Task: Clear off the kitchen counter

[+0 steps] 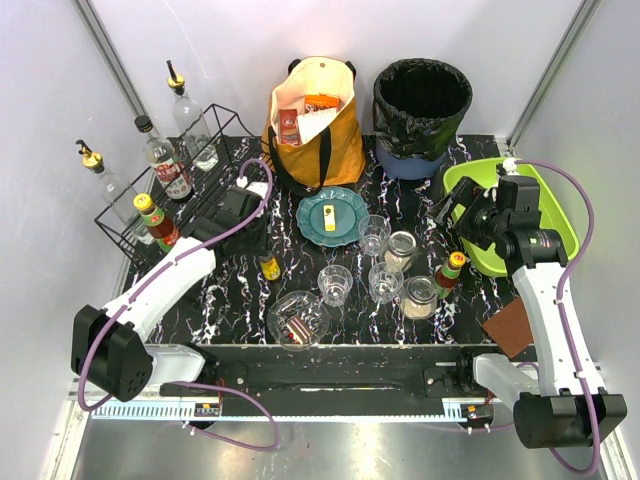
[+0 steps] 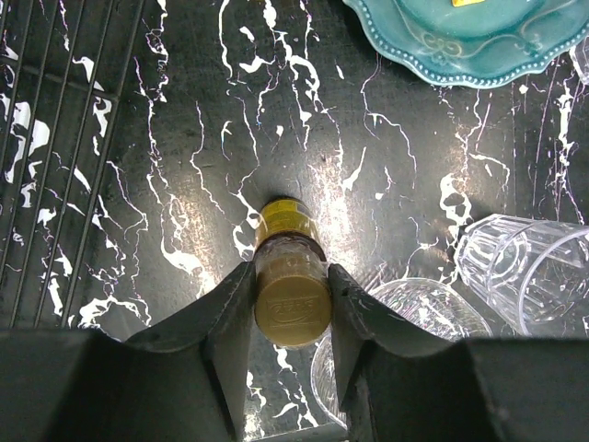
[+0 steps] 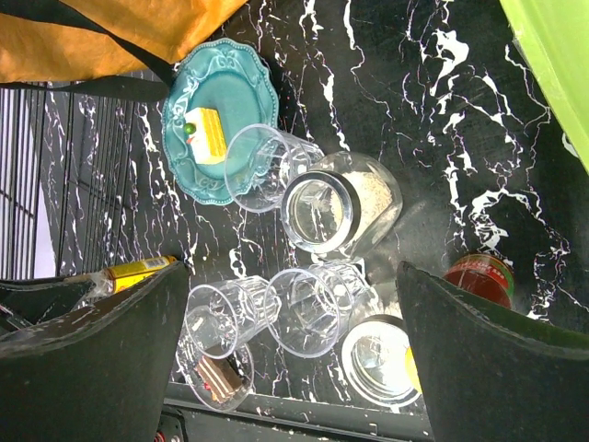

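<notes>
Left wrist view: left gripper (image 2: 291, 272) jaws clamp the gold cap of a small bottle (image 2: 293, 308), upright on the table (image 2: 184, 147) near-left of the teal plate (image 2: 460, 60); probably light, rigid, slick glass. Right gripper (image 3: 294, 272) jaws gape, empty.

The kitchen counter (image 1: 235, 300) is black with white veins. At its left side stands a black wire rack (image 1: 215, 185). At the far edge stand an orange tote bag (image 1: 330, 145) and a bin with a black liner (image 1: 422, 100). A lime-green tray (image 1: 470, 182) sits at the right side. In the middle lies a teal plate (image 1: 345, 222). Near it stand three clear drinking glasses (image 1: 374, 235), two lidded glass jars (image 1: 402, 248), a red sauce bottle (image 1: 448, 272) with a yellow cap, and a small yellow-labelled bottle (image 1: 270, 267). A glass bowl (image 1: 297, 318) rests at the near edge. A flat brown piece (image 1: 510, 325), perhaps a board, lies at the near right corner.
</notes>
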Robot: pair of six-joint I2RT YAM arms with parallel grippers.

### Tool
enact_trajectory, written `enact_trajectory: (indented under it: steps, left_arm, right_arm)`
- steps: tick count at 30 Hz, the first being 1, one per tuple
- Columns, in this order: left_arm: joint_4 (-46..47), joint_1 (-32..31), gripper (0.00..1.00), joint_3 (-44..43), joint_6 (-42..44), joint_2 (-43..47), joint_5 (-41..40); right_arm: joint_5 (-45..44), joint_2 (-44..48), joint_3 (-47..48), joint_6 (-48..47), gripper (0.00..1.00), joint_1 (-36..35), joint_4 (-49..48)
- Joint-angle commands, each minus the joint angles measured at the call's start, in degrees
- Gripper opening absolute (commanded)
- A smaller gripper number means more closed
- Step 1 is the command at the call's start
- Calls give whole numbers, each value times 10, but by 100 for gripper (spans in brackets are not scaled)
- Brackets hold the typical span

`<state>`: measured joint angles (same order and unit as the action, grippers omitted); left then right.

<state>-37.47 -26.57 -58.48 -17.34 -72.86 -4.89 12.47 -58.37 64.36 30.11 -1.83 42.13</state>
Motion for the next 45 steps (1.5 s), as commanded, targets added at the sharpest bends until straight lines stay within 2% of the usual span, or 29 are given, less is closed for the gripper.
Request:
enact_trajectory:
  steps: [1,5,9,16,21,26,32,39,45]
  left_arm:
    - [-3,-2,10,-27,8,-2,-28]
    - [-23,-2,0,-84,18,4,-43]
    - [-41,1,0,-159,36,4,-64]
    - [-91,47,0,-313,45,-32,-42]
    - [-91,69,0,-380,71,-33,-68]
    - [-107,109,0,-408,83,-43,-96]
    - [-112,173,0,-410,85,-60,-67]
    - [-99,203,0,-402,79,-88,-61]
    - [-101,224,5,-402,73,-118,-53]
  right_arm:
    - [-17,12,-1,-13,99,-1,0]
    - [-17,10,1,-15,99,-1,1]
    - [-18,10,2,-19,99,-1,1]
    - [-27,20,-6,-18,99,-1,1]
    - [-38,29,-18,-16,99,-1,1]
    - [-39,26,-20,-15,99,-1,0]
    - [-39,14,-19,-15,99,-1,-1]
    - [-33,1,-13,-12,99,-1,-3]
    - [-37,-8,-1,-15,99,-1,-4]
